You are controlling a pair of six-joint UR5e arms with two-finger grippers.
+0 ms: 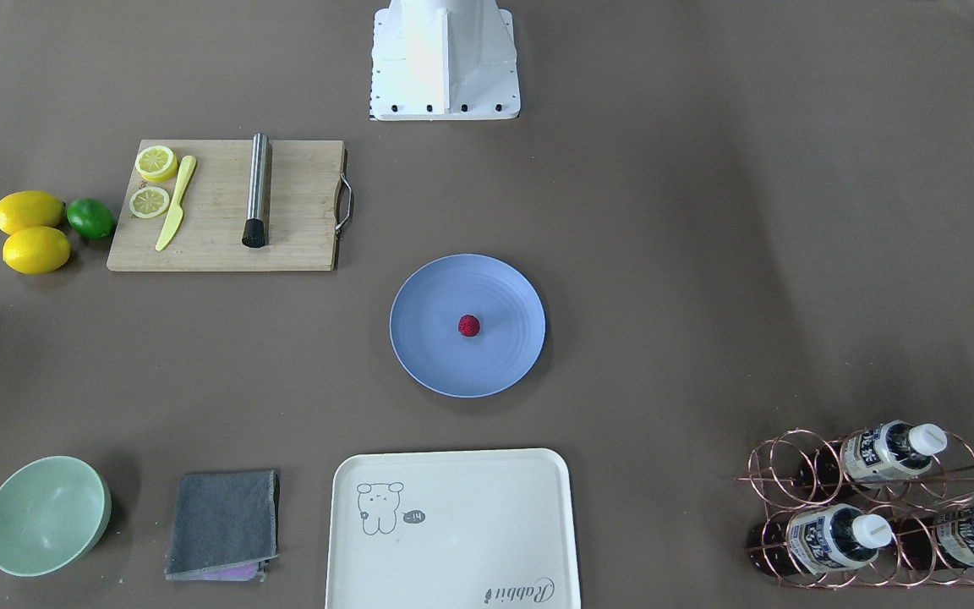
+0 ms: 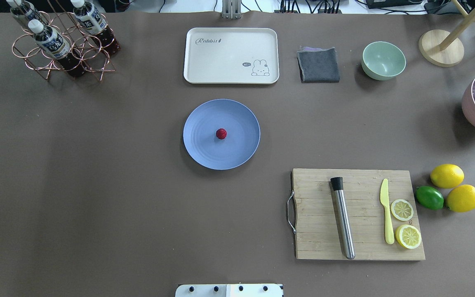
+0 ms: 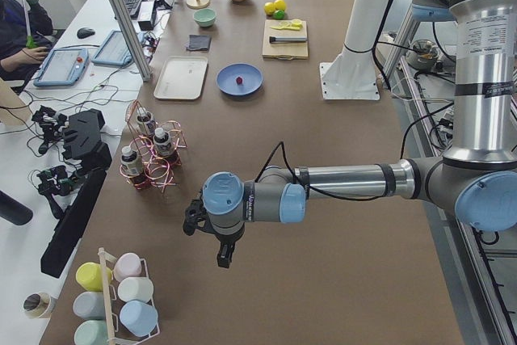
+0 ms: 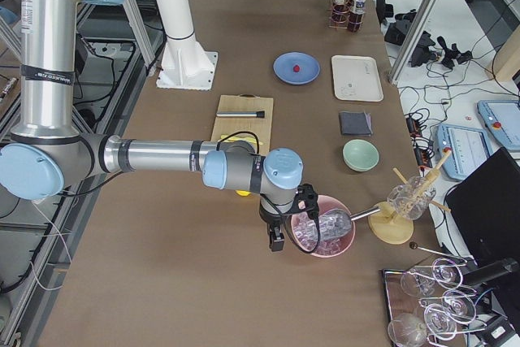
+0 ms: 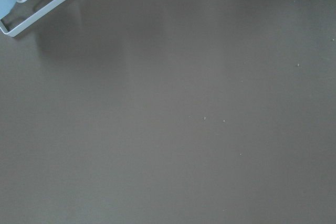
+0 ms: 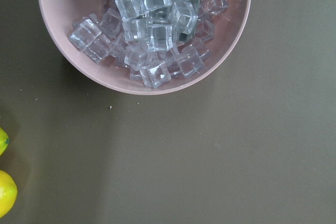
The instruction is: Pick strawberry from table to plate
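Note:
The strawberry (image 1: 469,326) (image 2: 221,133), small and dark red, lies at the middle of the blue plate (image 1: 428,347) (image 2: 204,148) in the centre of the brown table (image 1: 707,296). Neither arm shows in the overhead or front view. My left gripper (image 3: 223,258) hangs over bare table at the left end, far from the plate (image 3: 250,86). My right gripper (image 4: 276,241) hovers at the right end beside a pink bowl of ice (image 4: 325,237). From the side views I cannot tell whether either gripper is open or shut.
A cream tray (image 2: 231,55), grey cloth (image 2: 318,65) and green bowl (image 2: 383,60) line the far edge. A bottle rack (image 2: 62,45) stands far left. A cutting board (image 2: 359,214) with muddler, knife and lemon slices lies right, lemons (image 2: 456,187) and a lime beside it.

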